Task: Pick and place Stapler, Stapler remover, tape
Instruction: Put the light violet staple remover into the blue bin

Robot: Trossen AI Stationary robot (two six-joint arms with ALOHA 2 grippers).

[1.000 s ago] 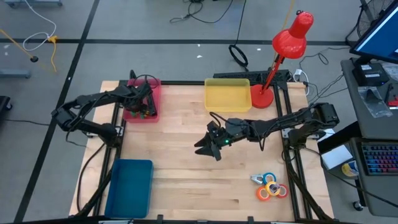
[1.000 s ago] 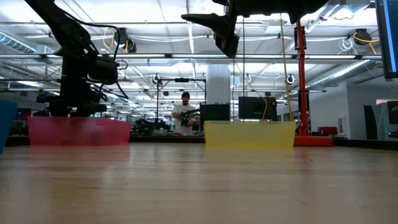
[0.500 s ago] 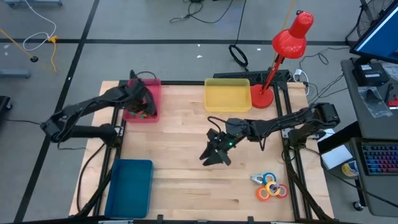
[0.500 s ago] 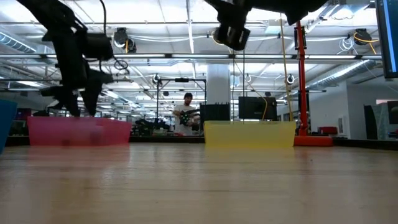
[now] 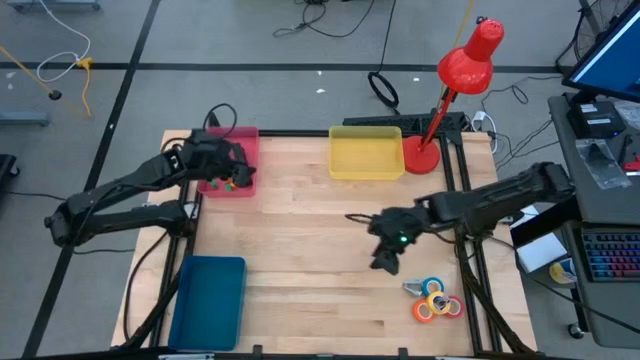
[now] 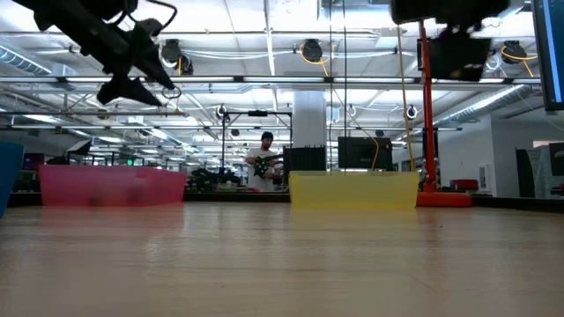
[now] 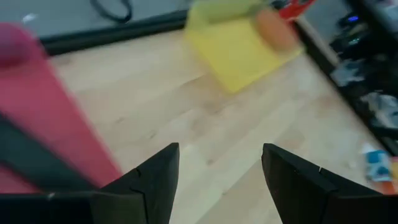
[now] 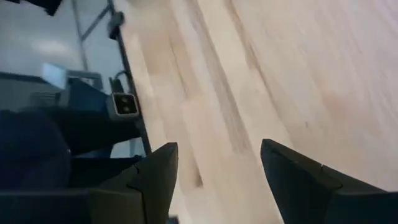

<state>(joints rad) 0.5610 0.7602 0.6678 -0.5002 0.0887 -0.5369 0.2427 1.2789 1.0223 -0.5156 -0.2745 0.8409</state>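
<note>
The tape (image 5: 435,300) rolls lie clustered on the worktop (image 5: 300,240), blue, orange, red and yellow rings bunched together, just beyond my right claw (image 5: 384,262) toward the near right corner, close but not touching. My right claw hangs over bare wood with its fingers (image 8: 155,180) apart and nothing between them. My left claw (image 5: 240,172) is well apart from the rolls, over at the red tray (image 5: 245,140) at the far left, fingers (image 7: 158,177) spread as well, gripping nothing. In that red tray, right by my left claw, sit small green and reddish bits, too small for me to tell what they are. The yellow tray (image 5: 365,155) sits between my two claws along the far edge, showing nothing inside. The blue tray (image 5: 208,300) lies at the near left corner, far from both claws, and looks bare. A red lamp (image 5: 455,85) stands beside the yellow tray.
</note>
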